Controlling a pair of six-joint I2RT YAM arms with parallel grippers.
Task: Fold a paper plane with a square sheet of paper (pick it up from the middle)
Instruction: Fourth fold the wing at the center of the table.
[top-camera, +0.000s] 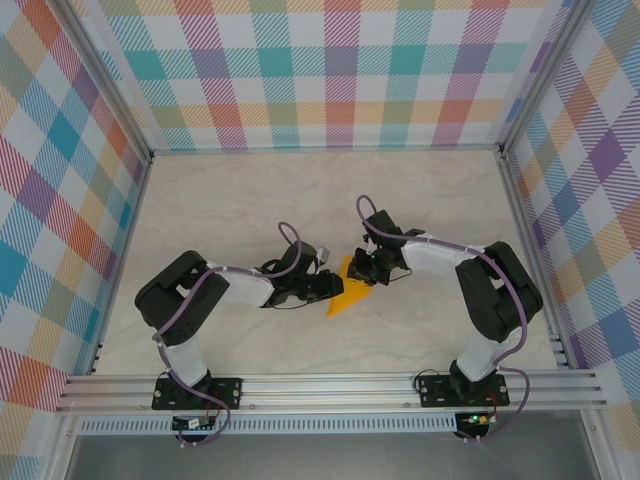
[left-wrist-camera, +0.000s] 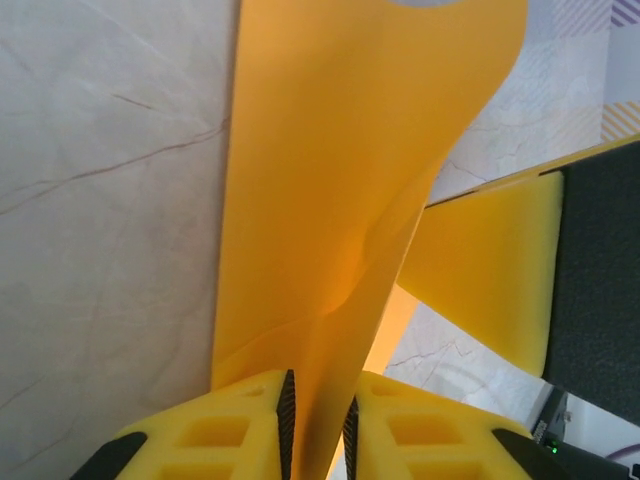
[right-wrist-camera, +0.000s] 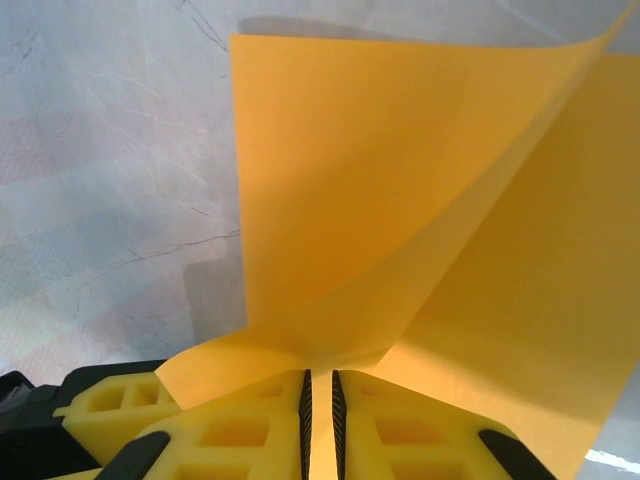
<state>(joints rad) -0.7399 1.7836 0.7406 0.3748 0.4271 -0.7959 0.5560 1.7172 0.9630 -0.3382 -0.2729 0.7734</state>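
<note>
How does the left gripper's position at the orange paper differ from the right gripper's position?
The left gripper meets the square sheet of paper from its left side; the right gripper meets it from the right, farther from the arm bases. In front of the left gripper the paper runs on as a narrow band; in front of the right gripper it spreads wide, with a flap curling over. Neither is shut on the sheet.

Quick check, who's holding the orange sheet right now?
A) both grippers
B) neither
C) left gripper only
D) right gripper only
B: the wrist views show the orange sheet not pinched between the pads of either the left gripper or the right gripper.
</note>
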